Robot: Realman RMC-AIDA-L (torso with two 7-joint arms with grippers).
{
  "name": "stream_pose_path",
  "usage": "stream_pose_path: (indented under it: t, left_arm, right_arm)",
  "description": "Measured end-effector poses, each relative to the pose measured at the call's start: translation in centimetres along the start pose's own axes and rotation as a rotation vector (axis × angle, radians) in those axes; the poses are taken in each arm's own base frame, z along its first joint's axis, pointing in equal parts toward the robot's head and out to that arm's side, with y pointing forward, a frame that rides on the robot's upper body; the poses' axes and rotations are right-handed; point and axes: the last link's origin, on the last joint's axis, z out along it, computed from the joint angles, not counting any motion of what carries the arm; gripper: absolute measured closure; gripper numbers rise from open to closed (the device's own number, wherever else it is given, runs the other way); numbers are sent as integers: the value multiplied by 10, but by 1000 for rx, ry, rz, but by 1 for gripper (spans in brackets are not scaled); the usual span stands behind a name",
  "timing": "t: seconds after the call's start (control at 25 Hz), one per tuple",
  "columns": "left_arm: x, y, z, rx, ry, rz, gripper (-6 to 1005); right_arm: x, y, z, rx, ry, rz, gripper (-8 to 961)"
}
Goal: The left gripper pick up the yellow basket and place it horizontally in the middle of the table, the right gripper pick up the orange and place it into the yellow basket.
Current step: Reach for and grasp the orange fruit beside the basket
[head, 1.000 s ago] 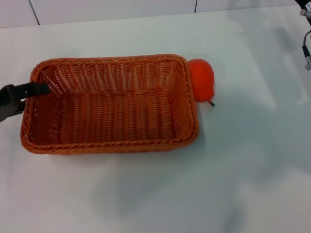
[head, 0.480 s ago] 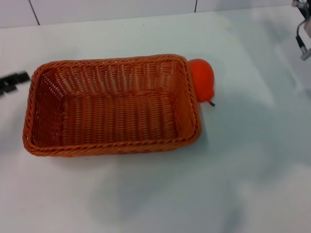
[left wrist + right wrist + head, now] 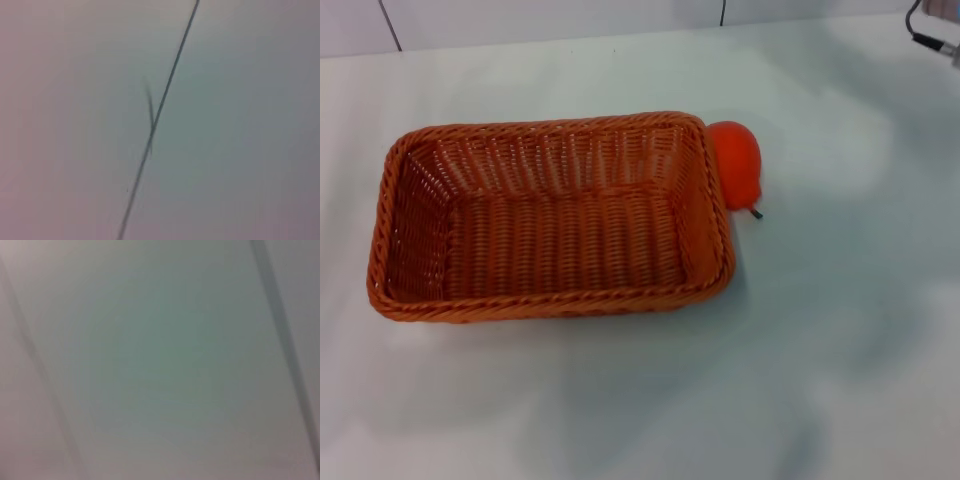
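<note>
Left gripper: outside the head view, and its own wrist view gives only a pale surface crossed by a thin dark line (image 3: 155, 120), so whether it is open or closed cannot be told. Right gripper is much the same. The head view catches just a dark cable end (image 3: 923, 38) at the far right corner, on the right arm's side. The right wrist view shows a blurred pale surface with faint darker bands, so its state cannot be told either.

From that cable end, the orange (image 3: 735, 160) lies well apart, nearer the robot and toward its left. It rests on the table (image 3: 840, 330) outside the basket, touching the outer wall of the basket's right short end. Its small dark stem (image 3: 756, 212) points toward the robot.

The yellow basket (image 3: 550, 300) — orange-brown wicker with a braided rim — sits flat and upright on the table. It lies farther to the left of the cable end than the orange, with its long side running left to right across the head view. Its woven floor and sloping inner walls are fully open to view. No arm touches the basket or the orange.
</note>
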Motion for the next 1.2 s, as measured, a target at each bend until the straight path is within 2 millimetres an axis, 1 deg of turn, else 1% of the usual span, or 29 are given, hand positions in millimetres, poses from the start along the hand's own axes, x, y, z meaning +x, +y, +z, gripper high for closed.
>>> stream_pose_path:
  t: [0.04, 0.12, 0.16, 0.2, 0.28, 0.32, 0.36, 0.44, 0.56, 0.68, 0.72, 0.76, 1.2]
  left_arm:
    - [-3, 5, -1, 7, 50, 49, 330]
    - [-8, 12, -2, 16, 107, 122, 329]
    - [-12, 21, -3, 20, 154, 199, 329]
    - [-12, 21, -3, 20, 154, 199, 328]
    - [-15, 28, -3, 19, 190, 250, 328]
    - [-16, 31, -4, 20, 203, 257, 328]
    - [-16, 33, -4, 20, 213, 260, 329]
    - [-16, 34, -4, 21, 225, 256, 329]
    - [-17, 35, -4, 27, 235, 241, 328]
    - [-19, 37, -5, 28, 235, 227, 223]
    - [-20, 38, -5, 28, 233, 222, 188]
    - [-21, 38, -5, 27, 234, 220, 153]
    - [-27, 44, -11, 31, 238, 153, 69]
  right_arm:
    - [6, -1, 0, 17, -52, -20, 202]
    - [16, -5, -2, 44, -145, -57, 169]
    - [22, -6, -4, 55, -182, -76, 153]
    - [27, -9, -5, 71, -229, -95, 137]
    - [36, -15, -10, 96, -337, -141, 104]
    - [38, -16, -11, 95, -383, -161, 104]
    - [40, -19, -12, 94, -474, -200, 104]
    - [39, -19, -11, 89, -508, -218, 103]
    - [35, -20, -10, 80, -585, -257, 104]
    - [26, -21, -7, 75, -645, -280, 105]
    - [20, -22, -5, 71, -672, -294, 106]
    - [20, -22, -5, 71, -672, -294, 106]
    - [-19, -28, 7, 71, -759, -325, 112]
